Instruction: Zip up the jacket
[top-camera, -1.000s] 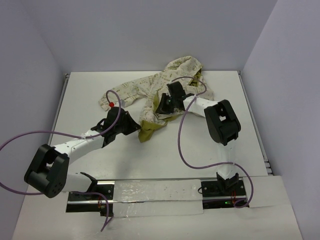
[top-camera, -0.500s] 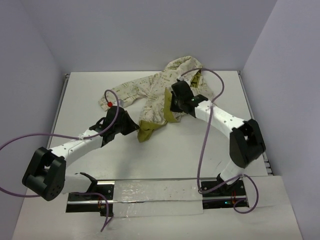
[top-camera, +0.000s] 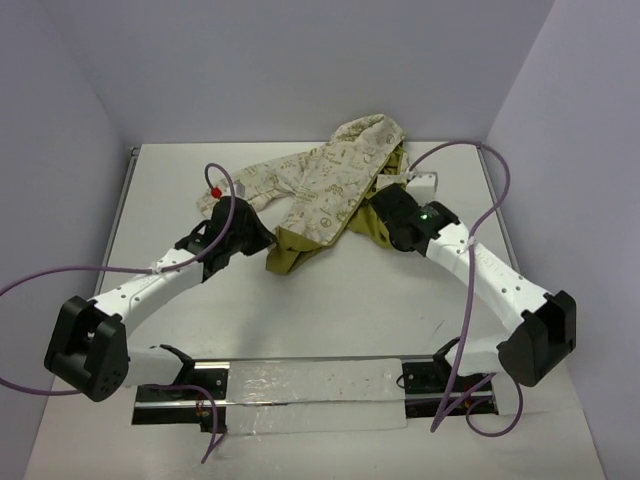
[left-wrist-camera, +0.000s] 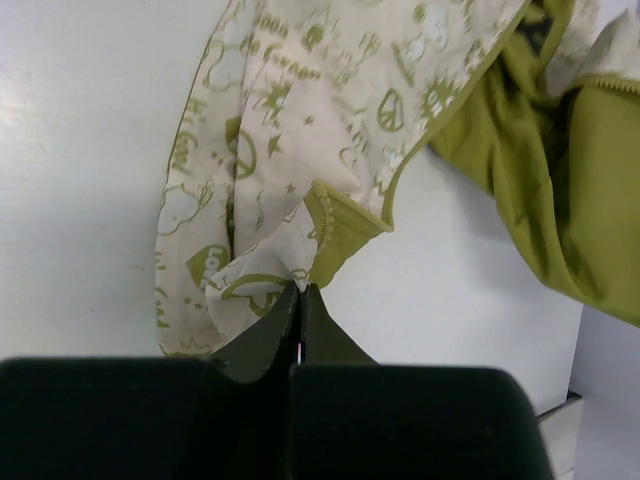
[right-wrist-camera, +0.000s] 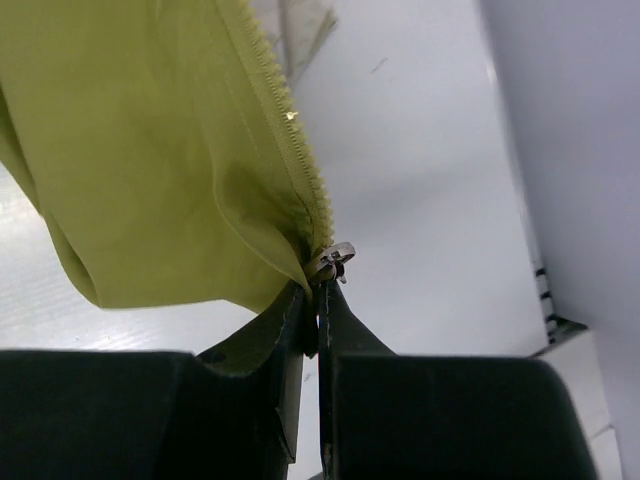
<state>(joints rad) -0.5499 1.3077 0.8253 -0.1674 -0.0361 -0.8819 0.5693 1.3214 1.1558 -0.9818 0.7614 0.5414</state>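
The jacket (top-camera: 325, 190), cream with an olive print and olive lining, lies partly on the table's back middle, its near side held up by both grippers. My left gripper (top-camera: 258, 238) is shut on a bunched fold of its printed fabric by an olive-edged hem (left-wrist-camera: 300, 285). My right gripper (top-camera: 378, 212) is shut on the olive zipper edge (right-wrist-camera: 318, 285). The zipper teeth (right-wrist-camera: 290, 140) run up from the jaws, and the metal slider (right-wrist-camera: 335, 262) sits right at the fingertips. The olive lining (left-wrist-camera: 560, 190) shows at the right of the left wrist view. The cartoon patch is hidden.
The white table (top-camera: 330, 300) has raised rails at its left edge (top-camera: 120, 200) and right edge (top-camera: 505, 240). Purple cables (top-camera: 470, 280) loop off both arms. A mounting plate (top-camera: 310, 385) runs along the near edge. Walls close in the back and sides.
The right arm has swung out to the right and pulled the jacket's zipper edge rightward. The left gripper has moved slightly back. The jacket has lifted and spread between them.
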